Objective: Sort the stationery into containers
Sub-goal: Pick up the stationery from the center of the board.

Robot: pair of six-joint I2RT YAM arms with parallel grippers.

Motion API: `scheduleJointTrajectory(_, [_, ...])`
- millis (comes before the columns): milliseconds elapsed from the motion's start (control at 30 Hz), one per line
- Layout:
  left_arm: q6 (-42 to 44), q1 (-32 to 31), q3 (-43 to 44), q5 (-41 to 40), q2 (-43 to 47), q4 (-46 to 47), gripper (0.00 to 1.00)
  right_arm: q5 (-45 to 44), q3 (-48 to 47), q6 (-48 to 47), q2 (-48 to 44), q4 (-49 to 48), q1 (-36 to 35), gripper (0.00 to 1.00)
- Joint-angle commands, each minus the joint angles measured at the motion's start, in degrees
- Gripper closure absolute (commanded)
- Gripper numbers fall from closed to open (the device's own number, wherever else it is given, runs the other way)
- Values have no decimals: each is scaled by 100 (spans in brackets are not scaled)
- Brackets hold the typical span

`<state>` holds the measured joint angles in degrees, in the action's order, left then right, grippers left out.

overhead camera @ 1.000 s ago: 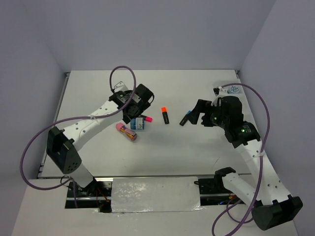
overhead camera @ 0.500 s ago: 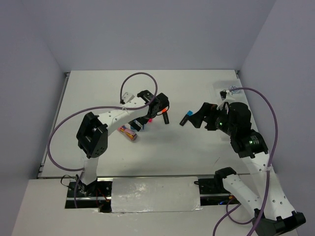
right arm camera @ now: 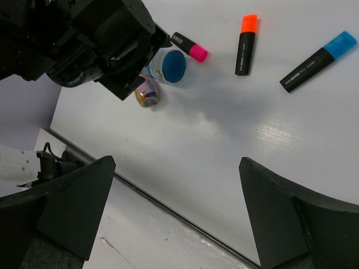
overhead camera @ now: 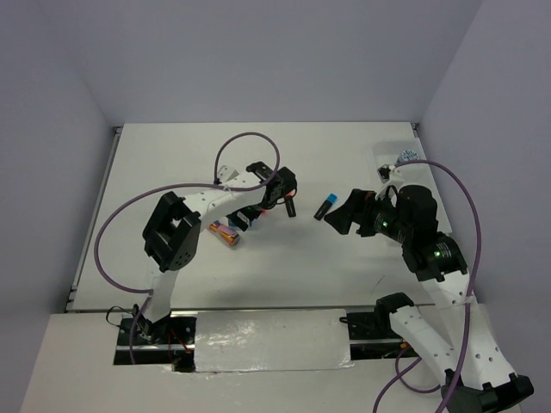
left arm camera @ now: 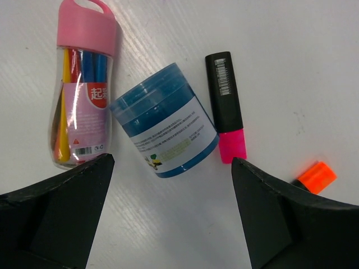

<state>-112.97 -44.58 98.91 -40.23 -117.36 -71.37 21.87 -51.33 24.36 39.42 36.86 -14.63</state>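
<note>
The round blue tub (left arm camera: pixel 165 129) lies on its side on the worktop (left arm camera: pixel 291 56), between a pink-capped pen packet (left arm camera: pixel 81 89) and a pink-capped highlighter (left arm camera: pixel 226 106). We judge it light, stiff, slick and apt to roll, so we would pinch its round sides. The left fingers (left arm camera: pixel 61 213) hang spread and empty above it; the right fingers (right arm camera: pixel 61 207) gape empty too.

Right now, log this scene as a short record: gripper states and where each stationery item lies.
left gripper: open, over pen tube, blue tub and pink highlighter
right gripper: open, empty
orange highlighter: loose on table, near the pink one
blue highlighter: loose on table, apart from the rest
sorted yet: none of these five
</note>
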Motion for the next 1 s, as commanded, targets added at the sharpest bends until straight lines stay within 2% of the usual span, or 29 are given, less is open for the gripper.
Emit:
scheduleJointTrajectory(0, [-1553,89,-30,-249,12,194,1,248,79,-107,-22,-179,-22,0])
scheduleJointTrajectory(233, [-1360,213,-320,-196,3,642,1,467,-17,-98,40,-250,-13,0])
scheduleJointTrajectory(733, [-1324,213,-443,50,-217,792,1,529,185,-63,83,-390,-31,0])
scheduleJointTrajectory(967, [-1307,213,-654,33,-156,950,5,529,185,-72,136,-434,-57,0])
